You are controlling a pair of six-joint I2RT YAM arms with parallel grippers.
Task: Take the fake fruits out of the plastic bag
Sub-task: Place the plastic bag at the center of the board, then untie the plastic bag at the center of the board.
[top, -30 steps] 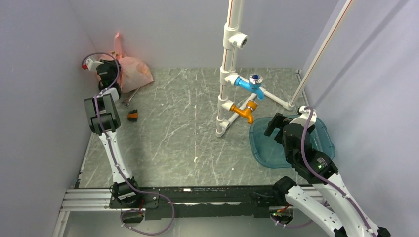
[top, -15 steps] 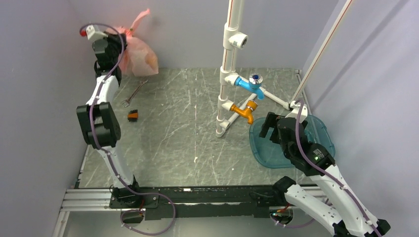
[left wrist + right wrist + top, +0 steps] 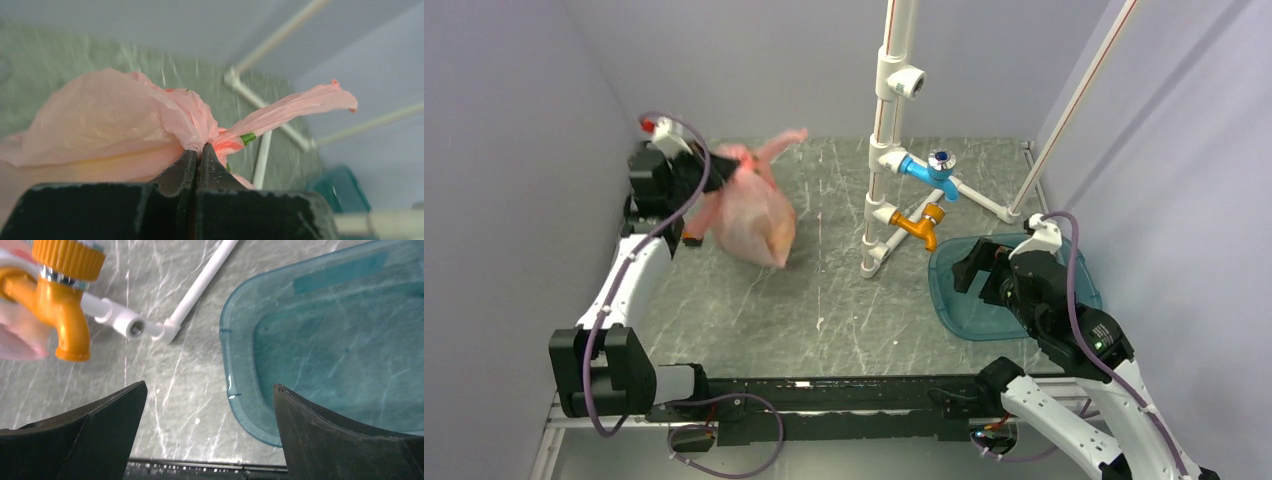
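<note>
The pink plastic bag (image 3: 756,215) hangs in the air over the left half of the table, swinging and blurred. My left gripper (image 3: 714,172) is shut on its bunched neck, and a loop handle (image 3: 782,142) trails off to the right. In the left wrist view the black fingertips (image 3: 199,150) pinch the gathered film of the bag (image 3: 100,120). The fake fruits are hidden inside; only a yellowish tint shows through the film. My right gripper (image 3: 972,268) is open and empty over the left rim of the teal tub (image 3: 954,305). It is seen wide apart (image 3: 210,386) in the right wrist view.
A white pipe stand (image 3: 886,120) with a blue tap (image 3: 929,170) and an orange tap (image 3: 919,228) rises mid-table, between the bag and the tub (image 3: 227,365). A small orange-black object (image 3: 692,240) lies under the left arm. Grey walls close in on both sides.
My left gripper closed on the bag in the far-left corner, lifted it off the table and swung it right and nearer. The right arm shifted only slightly, staying open.
</note>
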